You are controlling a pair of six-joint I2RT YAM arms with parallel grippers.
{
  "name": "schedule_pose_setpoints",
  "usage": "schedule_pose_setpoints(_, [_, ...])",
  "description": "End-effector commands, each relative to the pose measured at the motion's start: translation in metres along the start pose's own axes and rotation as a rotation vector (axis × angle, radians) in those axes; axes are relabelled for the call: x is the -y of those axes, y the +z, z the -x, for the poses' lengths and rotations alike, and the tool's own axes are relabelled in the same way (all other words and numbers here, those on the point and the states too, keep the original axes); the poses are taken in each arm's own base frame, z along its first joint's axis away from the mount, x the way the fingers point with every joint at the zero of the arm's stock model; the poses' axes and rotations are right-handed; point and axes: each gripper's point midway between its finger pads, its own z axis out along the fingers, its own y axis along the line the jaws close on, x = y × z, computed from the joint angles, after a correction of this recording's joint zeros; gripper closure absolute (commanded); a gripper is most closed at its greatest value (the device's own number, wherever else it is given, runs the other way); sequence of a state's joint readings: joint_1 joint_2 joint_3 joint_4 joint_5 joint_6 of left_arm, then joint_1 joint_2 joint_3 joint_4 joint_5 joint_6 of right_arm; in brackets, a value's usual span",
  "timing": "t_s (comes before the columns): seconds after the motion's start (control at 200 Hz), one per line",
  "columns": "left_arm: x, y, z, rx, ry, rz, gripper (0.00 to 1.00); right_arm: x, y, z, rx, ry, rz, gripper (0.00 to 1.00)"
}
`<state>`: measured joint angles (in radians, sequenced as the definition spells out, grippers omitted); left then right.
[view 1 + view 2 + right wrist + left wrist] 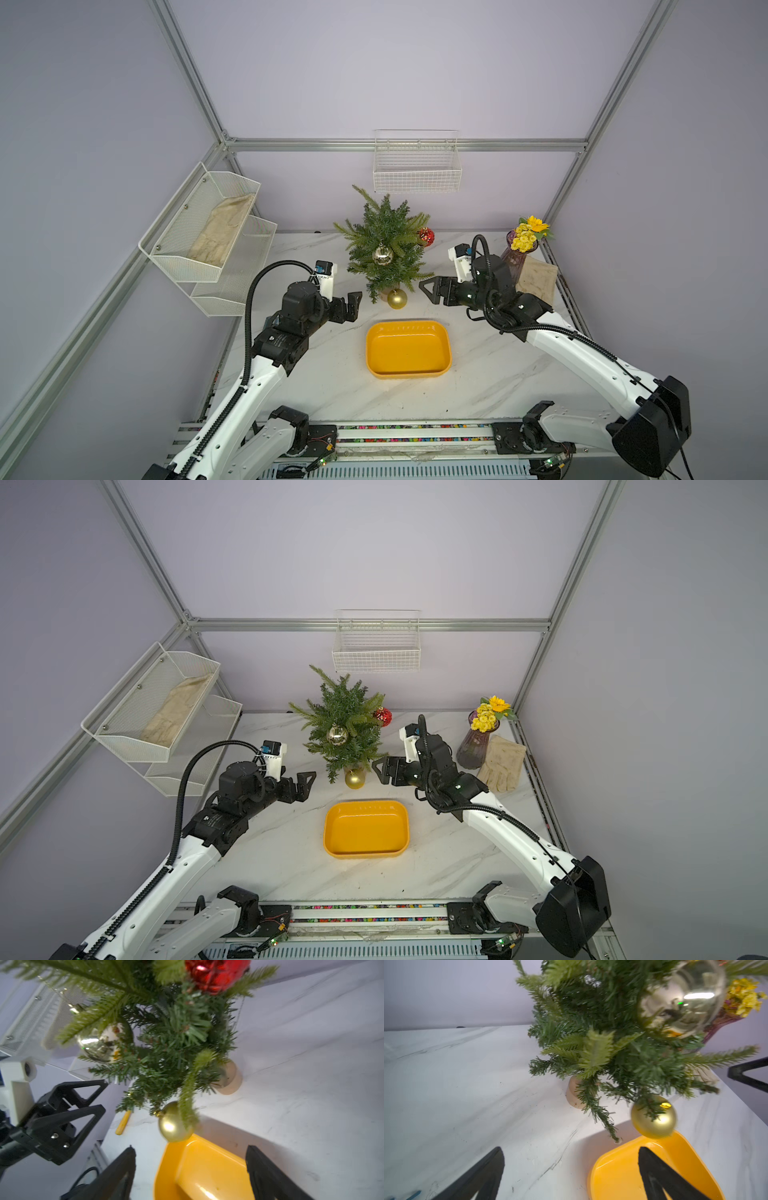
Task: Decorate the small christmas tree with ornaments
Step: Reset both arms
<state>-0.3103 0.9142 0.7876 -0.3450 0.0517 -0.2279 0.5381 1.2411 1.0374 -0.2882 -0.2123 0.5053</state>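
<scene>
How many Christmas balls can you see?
3. The red ball is on the far right side of the tree. The silver ball hangs in the front middle. The gold ball is low by the base. More could hide behind.

Bright even light; wrist views blurred, glare on silver bauble

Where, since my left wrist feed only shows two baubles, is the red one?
Observer: The red ornament hangs on a branch of the small christmas tree, on the side toward the right arm.
Operator: Is that arm holding anything?
Observer: No. The right gripper is open and empty, beside the tree.
Operator: Any more to hang?
Observer: None that I can see. The yellow tray is empty in both top views.
</scene>
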Motion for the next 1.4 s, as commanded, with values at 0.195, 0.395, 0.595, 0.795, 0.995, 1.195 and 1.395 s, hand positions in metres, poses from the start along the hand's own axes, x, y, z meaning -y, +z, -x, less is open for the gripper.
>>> schedule_pose_setpoints(0.195, [-0.074,0.026,-0.029,0.027,-0.081,0.399,0.0,0.129,-0.001,0.019,0.126,0.014,-0.439,0.03])
schedule_pose_setpoints(0.395, [-0.117,0.028,-0.035,0.095,-0.001,0.66,0.0,0.196,-0.007,0.035,0.315,-0.075,-0.686,0.03])
schedule_pose_setpoints(0.595, [-0.136,0.036,-0.037,0.119,0.165,0.774,0.0,0.227,-0.003,0.039,0.471,-0.263,-0.76,0.03])
schedule_pose_setpoints(0.795, [-0.158,0.048,-0.046,0.17,0.218,0.809,0.0,0.255,-0.008,0.031,0.564,-0.325,-0.837,0.03])
schedule_pose_setpoints(0.995, [-0.166,0.056,-0.04,0.277,0.193,0.694,0.0,0.273,-0.027,0.039,0.7,-0.316,-0.718,0.03])
schedule_pose_setpoints(1.195, [-0.161,0.07,-0.043,0.281,0.145,0.525,0.0,0.282,-0.035,0.03,0.734,-0.324,-0.64,0.03])
schedule_pose_setpoints(1.395, [-0.167,0.089,-0.061,0.278,0.147,0.498,0.0,0.304,-0.046,0.035,0.757,-0.221,-0.767,0.03])
